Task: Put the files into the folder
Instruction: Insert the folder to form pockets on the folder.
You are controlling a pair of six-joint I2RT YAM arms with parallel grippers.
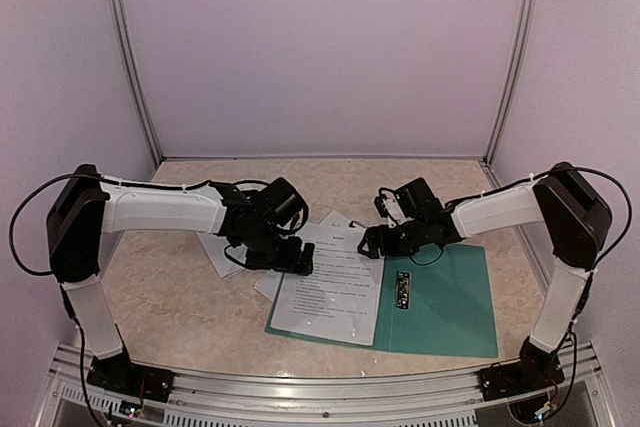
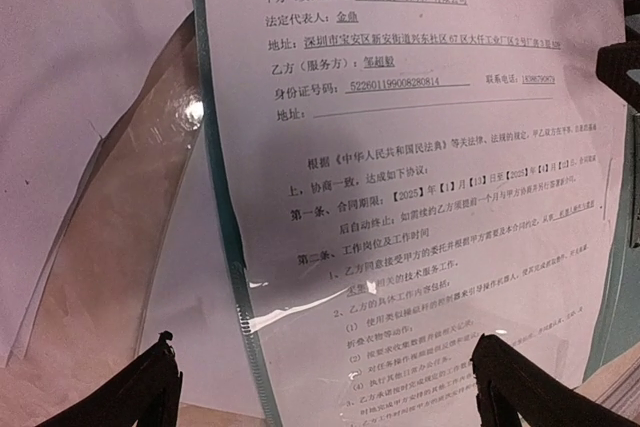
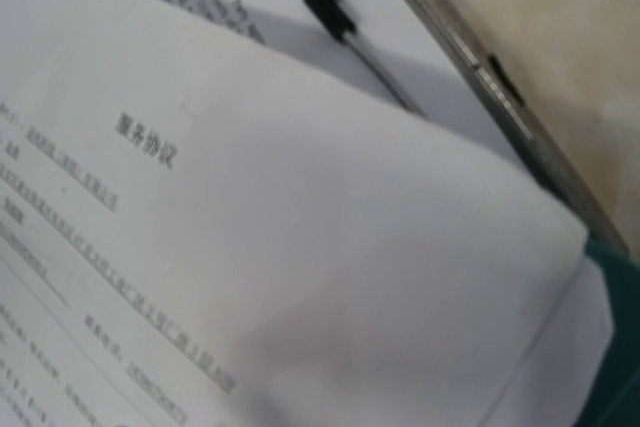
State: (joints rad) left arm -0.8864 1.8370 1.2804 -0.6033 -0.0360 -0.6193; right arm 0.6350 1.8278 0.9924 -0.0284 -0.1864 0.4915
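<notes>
White files [image 1: 330, 292] on teal folder [image 1: 455, 312]

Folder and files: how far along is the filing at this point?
Done: one printed sheet lies on the left half of the open folder. In hand: nothing is clearly gripped. The left hand hovers open over that sheet, and the right hand sits at its top edge, grip unclear. Left: more sheets lie on the table beside the folder, under the left arm. The folder is not yet closed.
</notes>
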